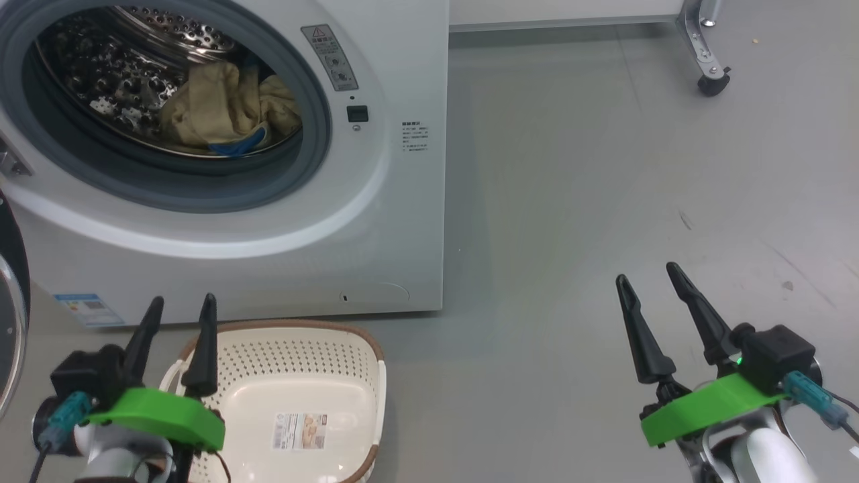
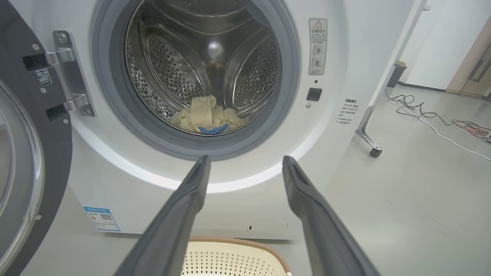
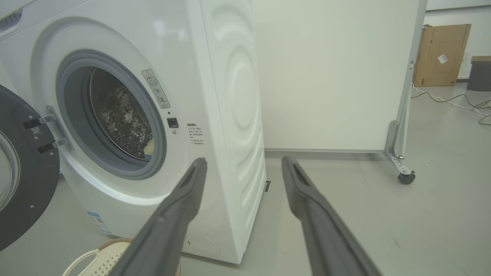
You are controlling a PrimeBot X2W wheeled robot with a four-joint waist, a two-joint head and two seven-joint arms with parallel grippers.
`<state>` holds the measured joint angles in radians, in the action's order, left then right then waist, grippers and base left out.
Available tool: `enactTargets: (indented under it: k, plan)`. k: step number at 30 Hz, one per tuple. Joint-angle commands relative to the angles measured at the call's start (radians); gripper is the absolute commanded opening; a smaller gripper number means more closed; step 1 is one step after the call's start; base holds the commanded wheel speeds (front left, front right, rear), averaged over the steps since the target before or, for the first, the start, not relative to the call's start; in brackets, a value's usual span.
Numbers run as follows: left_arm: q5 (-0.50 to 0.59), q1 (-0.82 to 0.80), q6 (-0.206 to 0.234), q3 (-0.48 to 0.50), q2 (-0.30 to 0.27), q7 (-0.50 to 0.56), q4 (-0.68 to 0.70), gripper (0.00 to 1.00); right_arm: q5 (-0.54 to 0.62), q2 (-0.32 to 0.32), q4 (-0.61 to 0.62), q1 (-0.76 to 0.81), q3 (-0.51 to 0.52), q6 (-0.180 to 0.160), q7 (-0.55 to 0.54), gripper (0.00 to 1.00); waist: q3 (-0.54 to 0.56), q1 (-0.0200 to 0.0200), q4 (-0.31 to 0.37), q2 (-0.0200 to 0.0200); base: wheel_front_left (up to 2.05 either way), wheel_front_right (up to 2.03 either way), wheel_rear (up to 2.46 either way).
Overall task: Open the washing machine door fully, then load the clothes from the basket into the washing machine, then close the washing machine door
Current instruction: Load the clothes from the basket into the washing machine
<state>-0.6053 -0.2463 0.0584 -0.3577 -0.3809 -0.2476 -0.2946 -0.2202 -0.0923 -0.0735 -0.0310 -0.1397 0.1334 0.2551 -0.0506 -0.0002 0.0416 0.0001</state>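
Observation:
The white washing machine (image 1: 376, 221) stands with its door (image 2: 23, 161) swung wide open to the left. Pale yellow clothes (image 1: 228, 111) with a blue cuff lie in the steel drum; the left wrist view shows the clothes (image 2: 207, 117) at the drum's bottom. On the floor in front sits the cream basket (image 1: 302, 402), with only a label sticker on its floor. My left gripper (image 1: 180, 312) is open above the basket's left rim, fingers pointing at the machine. My right gripper (image 1: 647, 275) hovers open over bare floor to the right, holding nothing.
Grey floor stretches to the right of the machine. A white partition on a castor foot (image 1: 711, 74) stands behind. Cables (image 2: 429, 119) trail across the floor at far right, and a cardboard box (image 3: 441, 55) leans against the back wall.

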Motion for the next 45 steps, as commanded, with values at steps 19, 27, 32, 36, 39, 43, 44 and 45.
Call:
enactTargets:
  k: [19, 27, 32, 36, 39, 43, 44, 45]
  plan:
    - [0.139, 0.173, 0.044, 0.108, 0.048, -0.014, 0.176, 1.00, -0.009, 0.001, 0.026, 0.030, -0.014, -0.003, 0.007, 1.00, 0.053, 0.0002, 0.013, -0.0001, 0.00, 0.00, 0.00]
    - [0.181, 0.182, 0.033, 0.121, 0.073, -0.014, 0.175, 1.00, -0.010, 0.001, 0.023, 0.030, -0.011, -0.003, 0.007, 1.00, 0.049, 0.0002, 0.014, -0.0001, 0.00, 0.00, 0.00]
    - [0.209, 0.184, 0.034, 0.124, 0.083, -0.014, 0.159, 1.00, -0.009, -0.001, 0.020, 0.027, -0.012, -0.003, 0.007, 1.00, 0.048, 0.0002, 0.014, -0.0001, 0.00, 0.00, 0.00]
    - [0.215, 0.184, 0.035, 0.132, 0.097, -0.014, 0.153, 1.00, -0.010, -0.004, 0.018, 0.025, -0.011, -0.003, 0.007, 1.00, 0.049, 0.0002, 0.015, -0.0001, 0.00, 0.00, 0.00]
    - [0.220, 0.182, 0.033, 0.138, 0.103, -0.014, 0.150, 1.00, -0.009, -0.001, 0.020, 0.025, -0.009, -0.003, 0.007, 1.00, 0.047, 0.0002, 0.012, -0.0001, 0.00, 0.00, 0.00]
    - [0.224, 0.178, 0.025, 0.145, 0.103, -0.014, 0.148, 1.00, -0.007, 0.001, 0.019, 0.027, -0.014, -0.003, 0.007, 1.00, 0.045, 0.0002, 0.009, -0.0001, 0.00, 0.00, 0.00]
    - [0.224, 0.178, 0.023, 0.148, 0.104, -0.014, 0.148, 1.00, -0.008, 0.000, 0.018, 0.027, -0.015, -0.003, 0.007, 1.00, 0.044, 0.0002, 0.008, -0.0001, 0.00, 0.00, 0.00]
    - [0.224, 0.178, 0.023, 0.148, 0.104, -0.014, 0.148, 1.00, -0.008, 0.000, 0.018, 0.027, -0.015, -0.003, 0.007, 1.00, 0.044, 0.0002, 0.008, -0.0001, 0.00, 0.00, 0.00]
